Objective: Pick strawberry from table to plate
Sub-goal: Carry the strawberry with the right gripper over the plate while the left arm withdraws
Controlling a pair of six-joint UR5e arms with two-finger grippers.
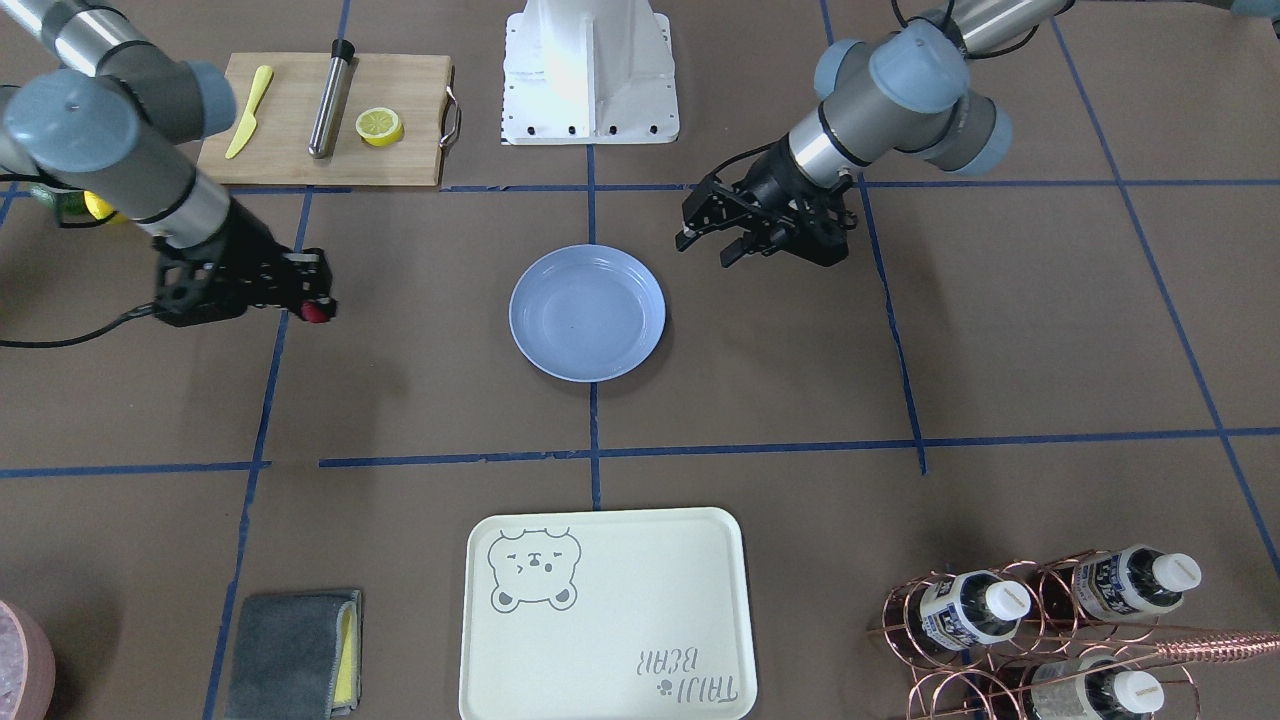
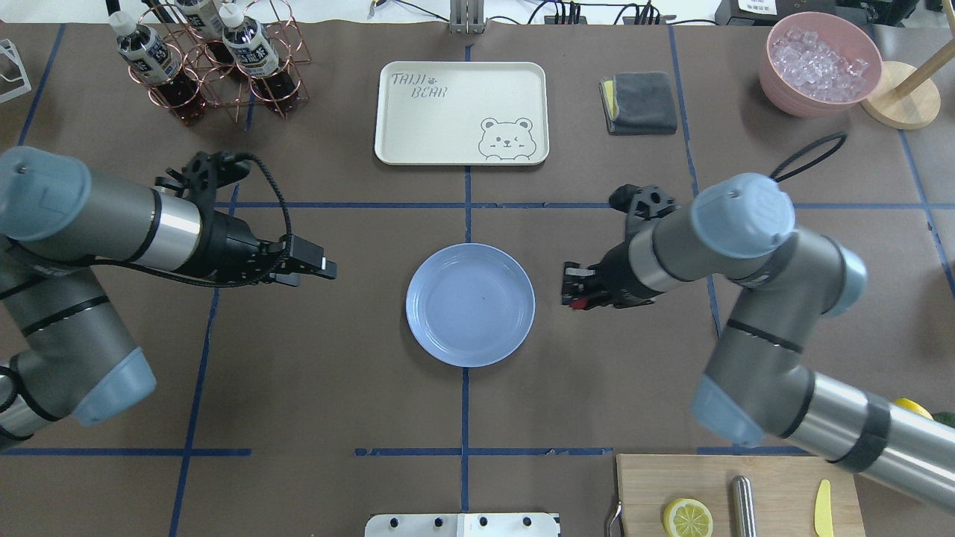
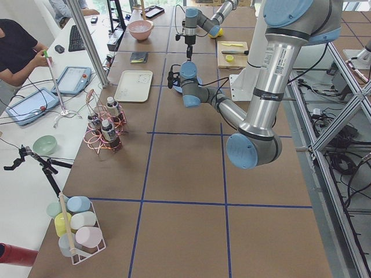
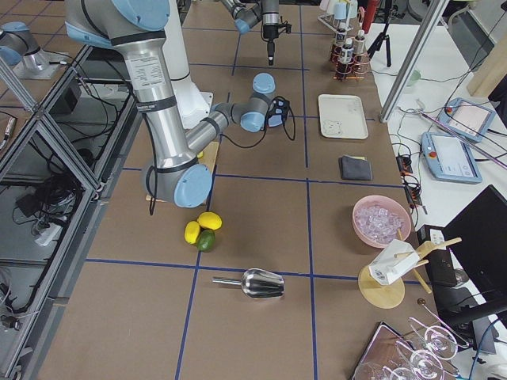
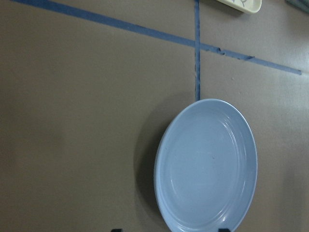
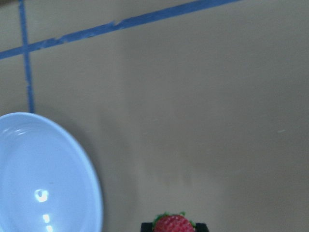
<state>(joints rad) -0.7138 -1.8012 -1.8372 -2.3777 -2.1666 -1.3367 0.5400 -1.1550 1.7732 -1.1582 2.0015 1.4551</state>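
The right gripper is clamped on the strawberry, held above the table and well short of the plate. Carrying it over the plate and releasing it are left to do. The left gripper hangs spread open with nothing in it.

The left arm and the right arm are alike: round tube sections in matt grey and polished silver, each joint closed by a pale blue cap. Thin black rings mark the seams between sections, and a broader black band circles the right arm's lower tube. A white printed label runs down the left arm's silver tube. The left tool and the right tool are black, angular and openwork. A black cable curls off the left wrist. The white base carries a row of dark screws along its edge.
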